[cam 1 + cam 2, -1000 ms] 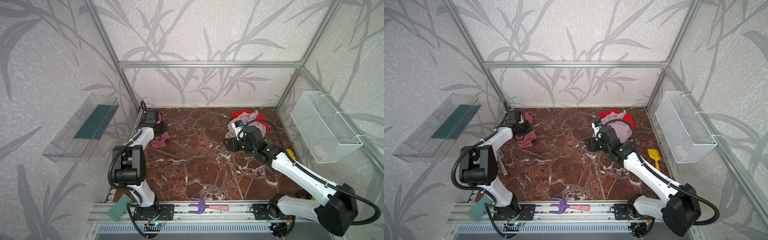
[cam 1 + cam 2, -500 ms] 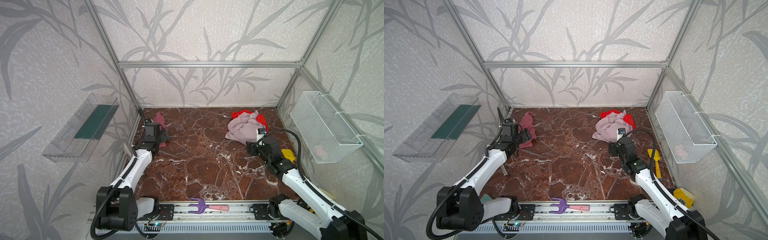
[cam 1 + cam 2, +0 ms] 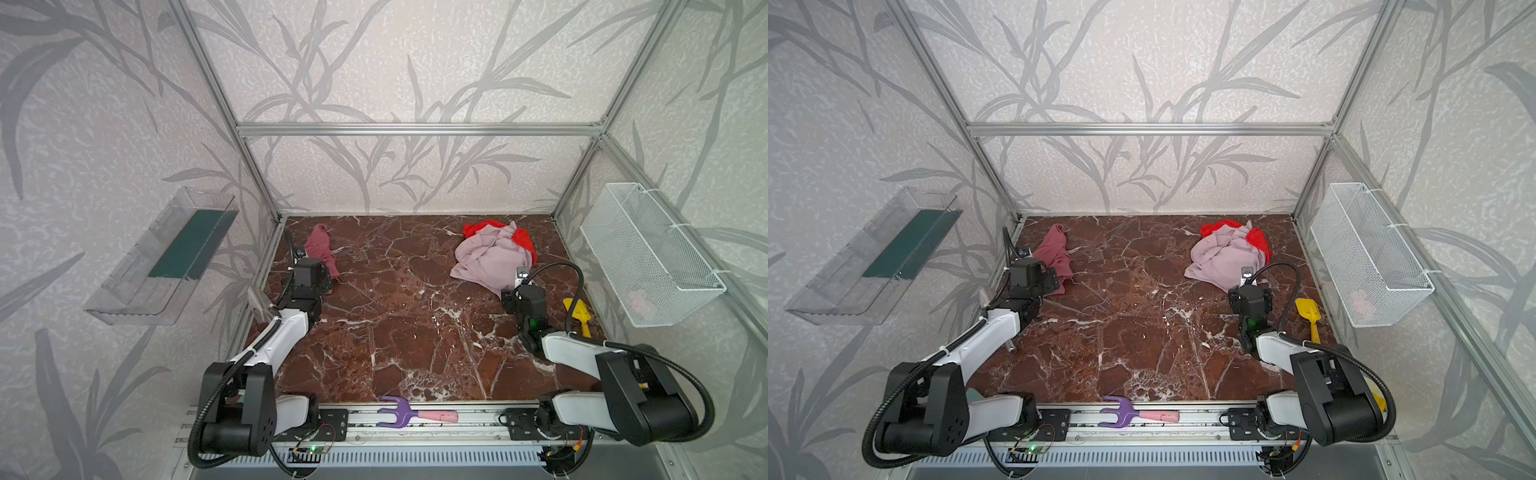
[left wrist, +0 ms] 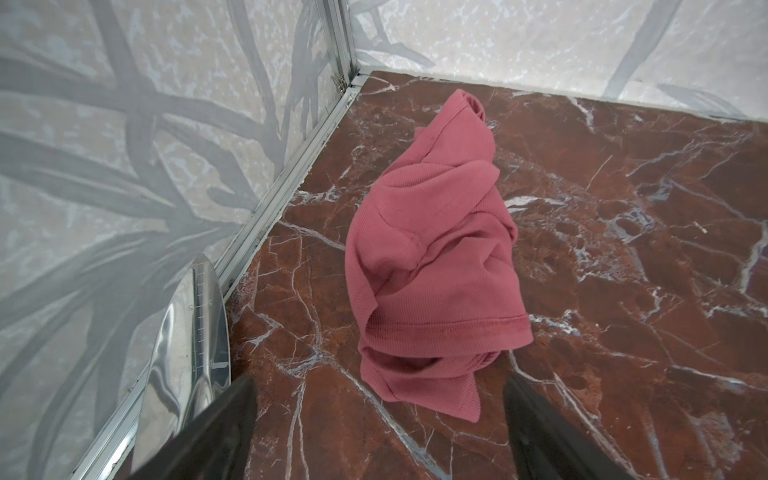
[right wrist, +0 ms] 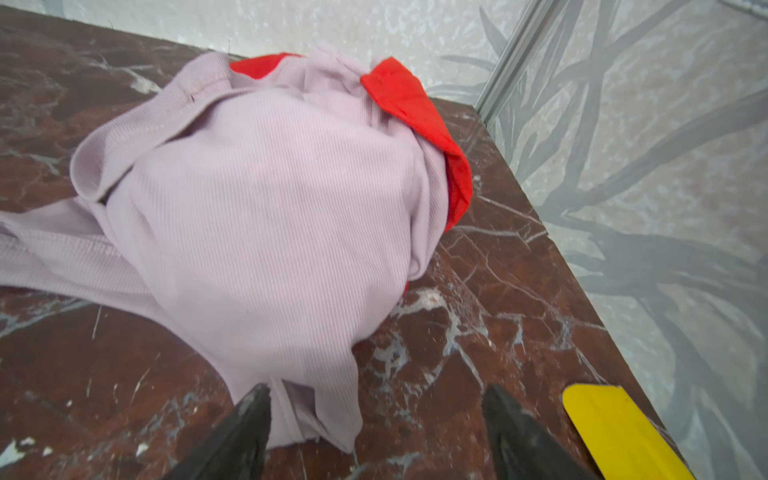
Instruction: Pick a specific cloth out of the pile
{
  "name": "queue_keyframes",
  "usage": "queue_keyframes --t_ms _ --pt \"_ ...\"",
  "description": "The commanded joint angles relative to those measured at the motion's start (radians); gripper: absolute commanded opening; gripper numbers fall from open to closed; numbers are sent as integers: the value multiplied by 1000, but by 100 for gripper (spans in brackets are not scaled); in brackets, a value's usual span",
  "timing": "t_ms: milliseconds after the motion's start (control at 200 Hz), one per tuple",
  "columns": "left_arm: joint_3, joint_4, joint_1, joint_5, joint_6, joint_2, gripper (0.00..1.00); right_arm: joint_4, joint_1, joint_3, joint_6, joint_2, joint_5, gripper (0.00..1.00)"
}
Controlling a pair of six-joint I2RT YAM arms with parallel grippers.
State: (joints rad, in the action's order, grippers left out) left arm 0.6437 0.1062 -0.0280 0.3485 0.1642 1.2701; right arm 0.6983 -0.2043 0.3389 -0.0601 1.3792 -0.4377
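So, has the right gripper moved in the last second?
Yes: in a top view the right gripper has shifted right, from the pile toward the yellow shovel.

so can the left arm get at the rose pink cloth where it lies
Probably yes: the rose-pink cloth lies alone on bare floor just ahead of the left gripper, jaws open, nothing in between.

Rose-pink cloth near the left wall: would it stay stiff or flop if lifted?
Probably floppy: the rose-pink cloth lies crumpled in soft folds, so it would likely drape from wherever it is pinched. Its thin ribbed knit suggests it is light. Pushed, it would probably bunch rather than slide.
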Motion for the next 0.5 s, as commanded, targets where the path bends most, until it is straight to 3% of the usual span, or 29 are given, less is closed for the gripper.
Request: queue_keyframes --t_ms 0,145,260,495 --pt "-28 219 17 -41 -59 32 90 217 3 -4 0 44 -22 81" --pt "-99 439 17 -57 -101 106 91 304 3 8 -8 144 3 81" --pt "-111 434 20 -72 -105 125 91 285 3 20 -15 151 36 81" --pt "-307 824 25 -89 -102 183 91 276 5 31 -24 162 72 83"
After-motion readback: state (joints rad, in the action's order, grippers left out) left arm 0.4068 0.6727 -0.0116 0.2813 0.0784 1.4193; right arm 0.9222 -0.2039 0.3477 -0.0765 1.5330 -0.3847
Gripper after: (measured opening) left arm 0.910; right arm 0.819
